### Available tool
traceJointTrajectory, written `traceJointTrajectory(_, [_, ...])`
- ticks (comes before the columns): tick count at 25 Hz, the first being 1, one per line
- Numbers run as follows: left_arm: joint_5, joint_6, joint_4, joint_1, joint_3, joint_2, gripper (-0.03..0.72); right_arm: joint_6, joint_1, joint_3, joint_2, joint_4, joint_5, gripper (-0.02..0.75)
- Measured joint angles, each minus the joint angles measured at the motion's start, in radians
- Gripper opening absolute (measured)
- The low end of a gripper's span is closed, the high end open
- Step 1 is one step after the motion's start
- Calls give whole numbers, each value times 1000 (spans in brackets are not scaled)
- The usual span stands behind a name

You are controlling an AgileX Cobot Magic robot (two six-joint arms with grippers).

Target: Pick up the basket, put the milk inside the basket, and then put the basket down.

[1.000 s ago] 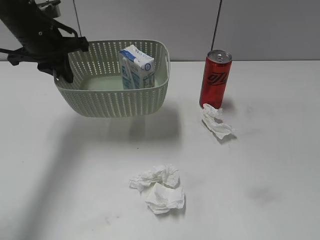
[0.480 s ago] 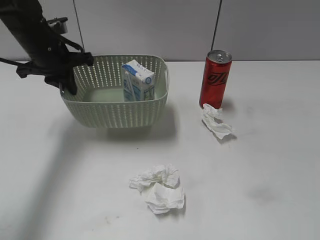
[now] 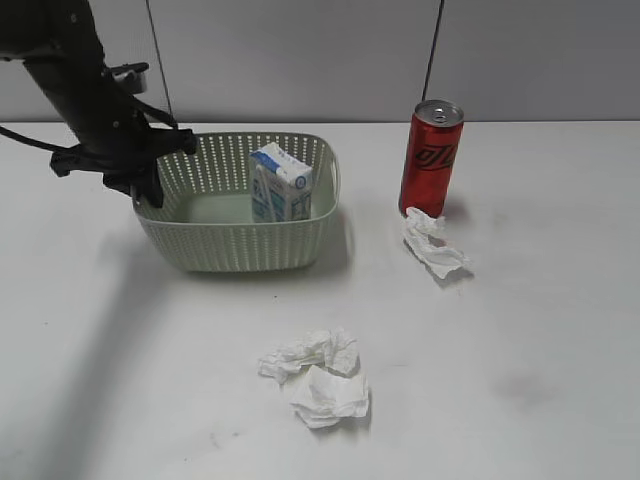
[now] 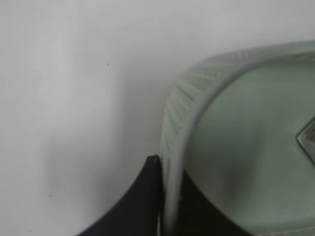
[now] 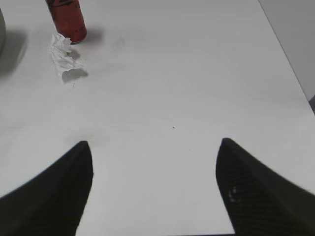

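A: From the outside camera, where is the left hand [image 3: 148,185]?

B: At the left end of the basket [image 3: 240,240], clamped over its rim. The basket sits on the white worktop [image 3: 520,330]. The milk [image 3: 281,183] stands upright inside it, to the right of that hand, near the right end of the basket.

A: Any writing on the milk?

B: Blue print on white, too small to read. The red can [image 3: 430,158] stands well to the right of the basket, with black lettering I cannot make out. A crumpled tissue [image 3: 432,243] lies just in front of the can, and two more crumpled tissues [image 3: 318,376] lie nearer the camera, apart from the basket.

A: And the left wrist camera?

B: It is blurred. The basket wall [image 4: 182,118] runs up from between the two dark fingers [image 4: 133,206], one outside the wall and one inside, so the hand is closed narrowly on the rim. A corner of the milk [image 4: 307,137] shows at the right edge, inside the basket.

A: The right wrist camera?

B: The right hand [image 5: 155,189] is spread wide, nothing between its fingers, above bare worktop [image 5: 187,88]. The can [image 5: 66,19] and one tissue [image 5: 64,56] lie far ahead of it to the left. No label is readable there.
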Motion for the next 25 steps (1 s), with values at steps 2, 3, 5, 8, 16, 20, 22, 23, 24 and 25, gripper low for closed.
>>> traceJointTrajectory(2, [3,9,-7,0,0,2,43,0,0,0,0,0,0,591])
traceJointTrajectory(3, [1,10,-15,0,-1,2,81,0,0,0,0,0,0,591])
traceJointTrajectory(5, [0,11,-27,0,-3,-2,224,0,0,0,0,0,0,591])
traceJointTrajectory(8, [7,11,-37,0,-3,-14,478,0,0,0,0,0,0,591])
traceJointTrajectory(16, [14,20,-5,31,-3,-139,657,0,0,0,0,-1,0,591])
traceJointTrajectory(20, [54,74,29,94,-4,-209,655,0,0,0,0,-1,0,591])
traceJointTrajectory(22, [101,106,34,141,-4,-235,649,0,0,0,0,-1,0,591])
traceJointTrajectory(23, [122,122,37,162,-4,-244,647,0,0,0,0,-1,0,591])
traceJointTrajectory(24, [150,138,43,188,-4,-250,645,0,0,0,0,-1,0,591])
traceJointTrajectory(25, [178,151,57,214,-4,-257,640,0,0,0,0,-1,0,591])
